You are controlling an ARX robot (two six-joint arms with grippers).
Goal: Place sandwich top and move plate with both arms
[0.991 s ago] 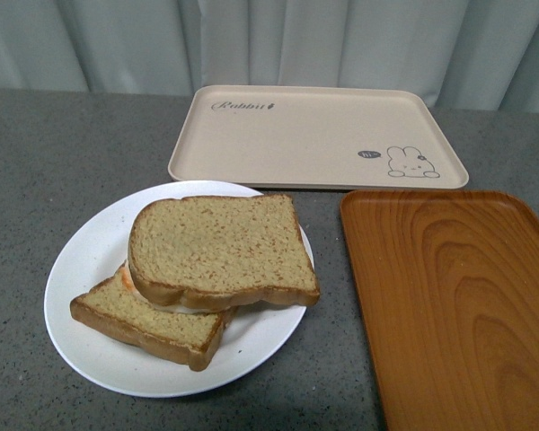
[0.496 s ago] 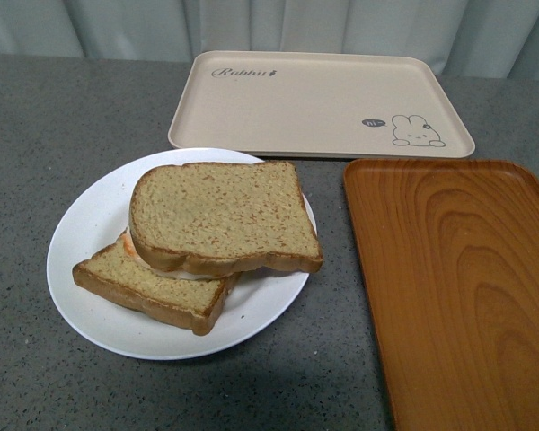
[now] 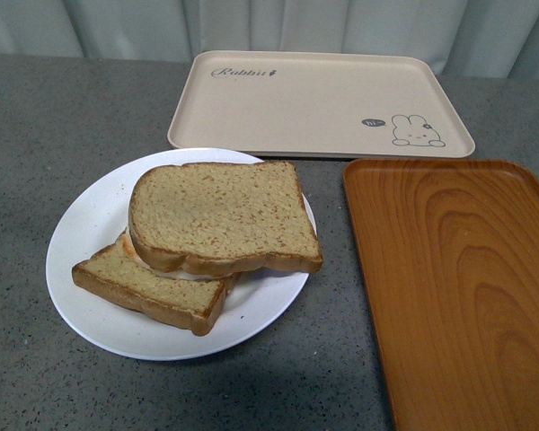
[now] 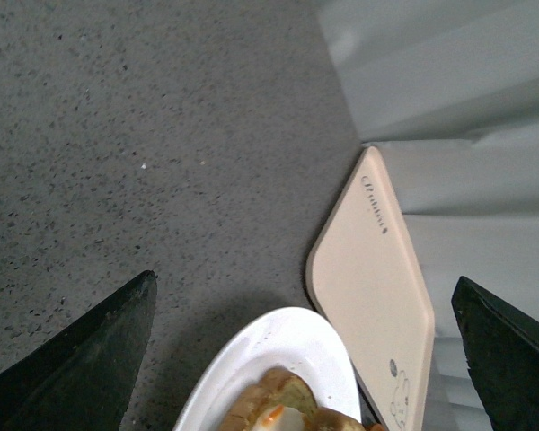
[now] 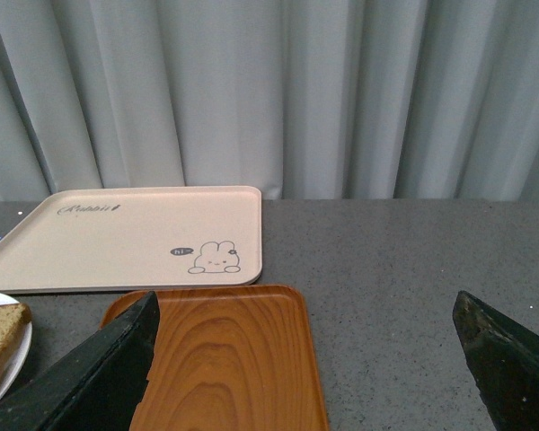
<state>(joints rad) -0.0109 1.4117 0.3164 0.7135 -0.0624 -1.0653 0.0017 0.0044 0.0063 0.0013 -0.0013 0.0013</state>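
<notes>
The round white plate [image 3: 88,235] sits on the grey table, left of centre. On it the sandwich top [image 3: 217,214], a plain tan slice with a darker crust, lies skewed over a lower slice [image 3: 148,289], with a bit of white and orange filling at the seam. My left gripper [image 4: 304,283] is open off to the left of the plate, touching nothing. My right gripper [image 5: 305,301] is open over the wood-grain tray [image 5: 225,368], well away from the plate [image 5: 20,366]. Neither gripper shows in the front view.
A beige rabbit-print tray [image 3: 314,99] lies behind the plate, against the grey curtain. The orange-brown wood-grain tray [image 3: 458,287] fills the right side, close to the plate's right rim. Bare grey tabletop [image 3: 36,126] spreads to the left.
The front view's framing shifted about a second ago, so everything sits higher in the picture. The plate, slices and trays keep their places relative to each other.
</notes>
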